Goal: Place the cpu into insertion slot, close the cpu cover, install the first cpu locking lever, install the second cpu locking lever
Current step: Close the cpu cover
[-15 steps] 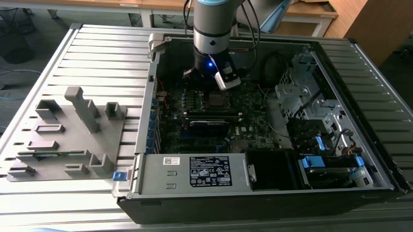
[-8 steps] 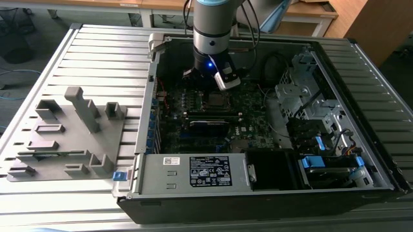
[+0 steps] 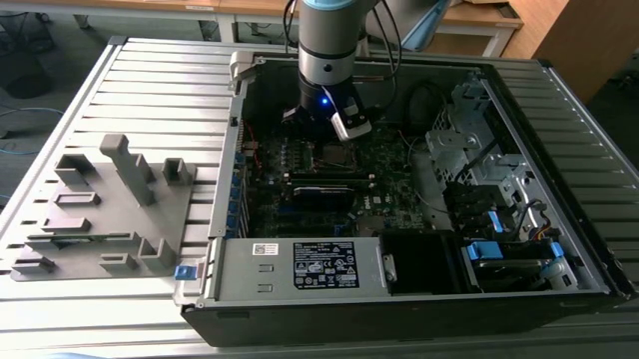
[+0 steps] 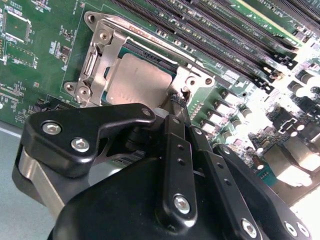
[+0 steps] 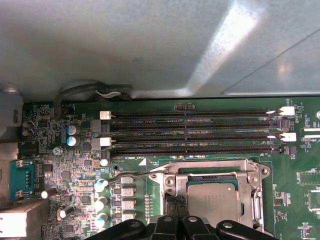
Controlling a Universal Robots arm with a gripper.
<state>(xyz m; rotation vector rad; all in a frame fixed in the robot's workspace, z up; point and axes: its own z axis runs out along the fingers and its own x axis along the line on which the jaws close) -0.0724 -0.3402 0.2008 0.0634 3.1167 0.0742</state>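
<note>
Big picture: an open computer case (image 3: 399,318) lies on the slatted surface (image 3: 150,82), and the arm reaches down into it over the green circuit board (image 5: 65,165).

The gripper (image 4: 176,100) looks clenched, tips pressed together. I can't make out anything between them. It's parked right at a corner of the socket, touching or just about touching the metal there.

The cpu cover (image 4: 95,65) looks folded down flat, framing the chip through its cut-out. So I'd say we're at the lever stage, with placing and closing done.

The cpu (image 4: 137,82) sits in the insertion slot (image 5: 210,179), flat, grey face up. It's square, so no real long axis. Its edges line up with the socket rim, one pair parallel to the long memory slots (image 5: 190,135).

A thin rod beside the socket is probably a locking lever (image 5: 132,175). Working that calls for a fine touch in a tight corner.
</note>
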